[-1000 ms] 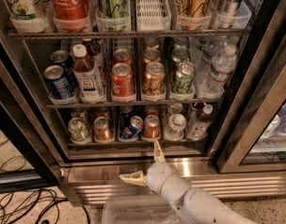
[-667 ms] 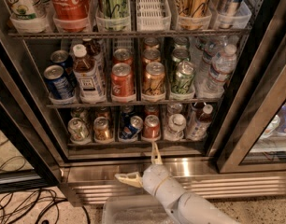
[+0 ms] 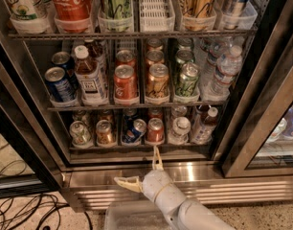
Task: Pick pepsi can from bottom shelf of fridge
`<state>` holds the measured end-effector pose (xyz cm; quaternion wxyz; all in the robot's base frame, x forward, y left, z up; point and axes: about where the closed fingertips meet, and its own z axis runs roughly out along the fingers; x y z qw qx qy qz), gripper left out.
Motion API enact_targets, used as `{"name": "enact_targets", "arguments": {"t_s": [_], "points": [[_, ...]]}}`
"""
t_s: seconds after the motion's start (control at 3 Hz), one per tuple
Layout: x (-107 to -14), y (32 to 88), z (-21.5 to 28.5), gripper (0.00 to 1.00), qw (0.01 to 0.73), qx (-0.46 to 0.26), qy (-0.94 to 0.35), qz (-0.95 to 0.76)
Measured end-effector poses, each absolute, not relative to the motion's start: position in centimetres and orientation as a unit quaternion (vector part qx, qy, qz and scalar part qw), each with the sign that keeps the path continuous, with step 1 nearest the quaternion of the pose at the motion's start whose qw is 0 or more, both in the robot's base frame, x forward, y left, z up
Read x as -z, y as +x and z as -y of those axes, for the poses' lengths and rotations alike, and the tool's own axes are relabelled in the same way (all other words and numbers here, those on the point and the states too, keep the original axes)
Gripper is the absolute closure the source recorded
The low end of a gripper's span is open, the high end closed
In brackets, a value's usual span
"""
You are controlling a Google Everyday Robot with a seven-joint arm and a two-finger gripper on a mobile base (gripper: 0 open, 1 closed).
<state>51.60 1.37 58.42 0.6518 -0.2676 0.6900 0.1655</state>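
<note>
As the pepsi can (image 3: 134, 130) sits shelved, the spread hand (image 3: 136, 165) hovers below.

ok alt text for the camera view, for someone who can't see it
The open, empty gripper hovers at the steel sill of the fridge, just below the bottom shelf, where the pepsi can sits among other cans. Shelves of cans and bottles fill the view above.

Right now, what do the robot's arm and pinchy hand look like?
The gripper, low in front of the fridge, has two slim, pointed cream fingers. The arm is a smooth, rounded white tube with chunky joints. No cables or markings show on it.
</note>
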Motion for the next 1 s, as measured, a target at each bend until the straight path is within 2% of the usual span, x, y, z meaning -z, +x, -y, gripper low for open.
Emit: {"name": "enact_targets", "arguments": {"t_s": [0.67, 1.0], "points": [[-58.7, 52.8, -2.8, 0.02, 0.677, -0.171, -0.259, -0.667], [-59.2, 53.7, -3.4, 0.09, 0.693, -0.171, -0.253, -0.654]]}}
